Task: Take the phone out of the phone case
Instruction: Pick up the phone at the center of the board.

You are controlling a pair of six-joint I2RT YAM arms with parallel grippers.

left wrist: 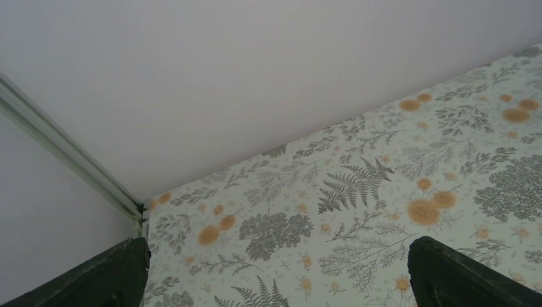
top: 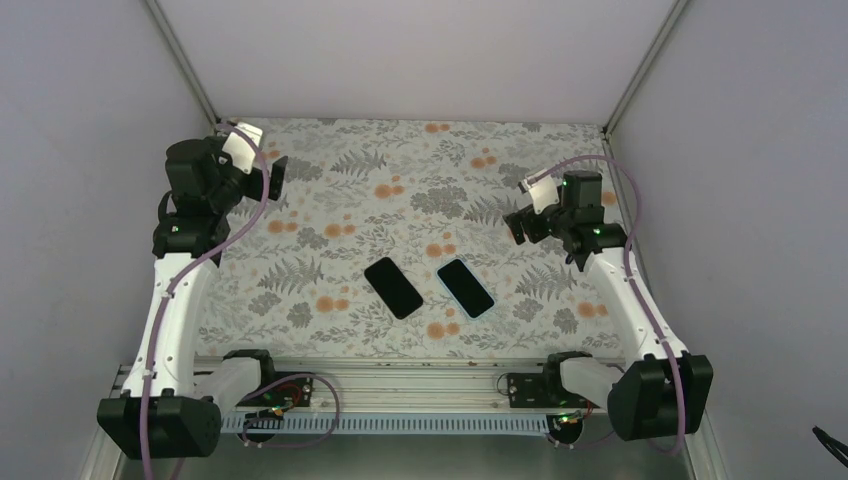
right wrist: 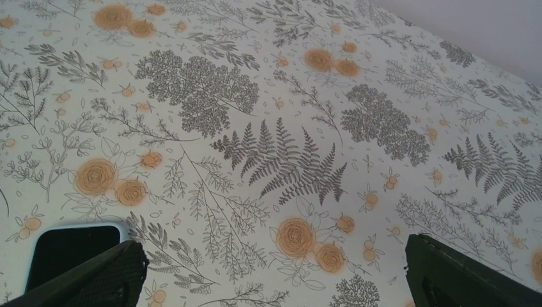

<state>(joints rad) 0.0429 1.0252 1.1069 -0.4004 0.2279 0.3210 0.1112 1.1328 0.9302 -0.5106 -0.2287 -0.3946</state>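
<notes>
The phone case (top: 466,287), a pale-blue rim around a black face, lies flat on the floral table mat near the middle front. One of its corners shows at the lower left of the right wrist view (right wrist: 70,252). A plain black phone-sized slab (top: 393,287) lies just left of it, apart from it. My left gripper (top: 275,178) is raised at the far left, open and empty; in the left wrist view (left wrist: 275,281) it faces the mat's back corner. My right gripper (top: 518,225) is raised at the right, open and empty, above bare mat (right wrist: 275,281) to the right of the case.
The floral mat (top: 420,200) covers the table. Pale walls close the left, back and right sides, with metal corner posts (left wrist: 70,166) at the back. A metal rail (top: 400,375) carrying both arm bases runs along the front edge.
</notes>
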